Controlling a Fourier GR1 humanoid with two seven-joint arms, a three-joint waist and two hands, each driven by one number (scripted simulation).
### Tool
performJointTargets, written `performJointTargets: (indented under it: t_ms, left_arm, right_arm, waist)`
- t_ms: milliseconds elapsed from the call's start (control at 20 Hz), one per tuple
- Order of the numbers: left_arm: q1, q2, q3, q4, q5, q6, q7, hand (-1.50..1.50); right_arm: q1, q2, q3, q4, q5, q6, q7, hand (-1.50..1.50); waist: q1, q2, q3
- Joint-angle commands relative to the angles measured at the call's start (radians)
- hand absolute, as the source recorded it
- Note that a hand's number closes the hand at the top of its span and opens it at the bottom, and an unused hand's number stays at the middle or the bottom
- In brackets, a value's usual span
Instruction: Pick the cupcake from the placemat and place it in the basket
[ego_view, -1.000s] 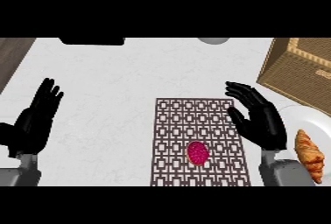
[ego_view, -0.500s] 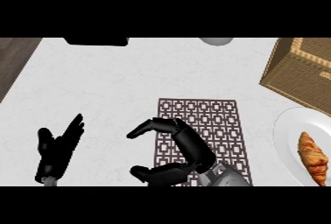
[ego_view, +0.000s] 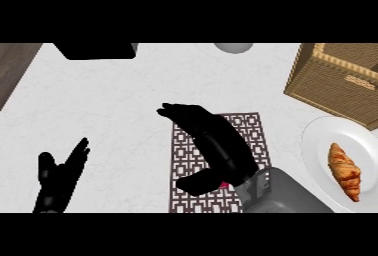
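The left hand (ego_view: 63, 175) rests open, low on the counter (ego_view: 111, 110). The right hand (ego_view: 218, 147) hangs over the placemat (ego_view: 251, 130), fingers stretched out, holding nothing. A bit of pink cupcake (ego_view: 224, 185) peeks from under it. Grabbing it and carrying it to the far basket (ego_view: 339, 75) are not done yet.

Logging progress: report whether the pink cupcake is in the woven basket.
Out: the pink cupcake peeks from under the black right hand, on the brown lattice placemat.
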Motion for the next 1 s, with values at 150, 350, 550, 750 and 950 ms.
performJointTargets:
  t_ms: [150,350,550,750,950]
  left_arm:
    - [0.034,-0.017,-0.013,0.027,-0.006,0.008,0.024,0.00]
    - [0.025,0.000,0.005,0.035,0.003,-0.008,0.036,0.00]
    - [0.041,-0.016,-0.002,0.022,-0.002,0.000,0.032,0.00]
    - [0.012,-0.020,-0.004,0.016,-0.005,-0.001,0.063,0.00]
    - [0.020,-0.022,0.002,0.022,-0.009,-0.016,0.046,0.00]
  right_arm:
    - [-0.219,-0.219,-0.128,-0.220,-0.044,0.366,0.320,-1.50]
    - [-0.297,-0.260,-0.175,-0.286,-0.230,0.598,0.486,-1.50]
    - [-0.293,-0.328,-0.197,-0.308,-0.434,0.782,0.603,-1.50]
    - [-0.336,-0.383,-0.237,-0.341,-0.595,0.849,0.719,-1.50]
    - [-0.374,-0.476,-0.282,-0.326,-0.725,0.865,0.737,-1.50]
  waist:
    - [-0.012,0.009,-0.006]
    - [-0.011,0.011,-0.007]
    - [-0.010,0.012,-0.006]
    - [-0.008,0.013,-0.005]
    - [0.005,0.018,-0.005]
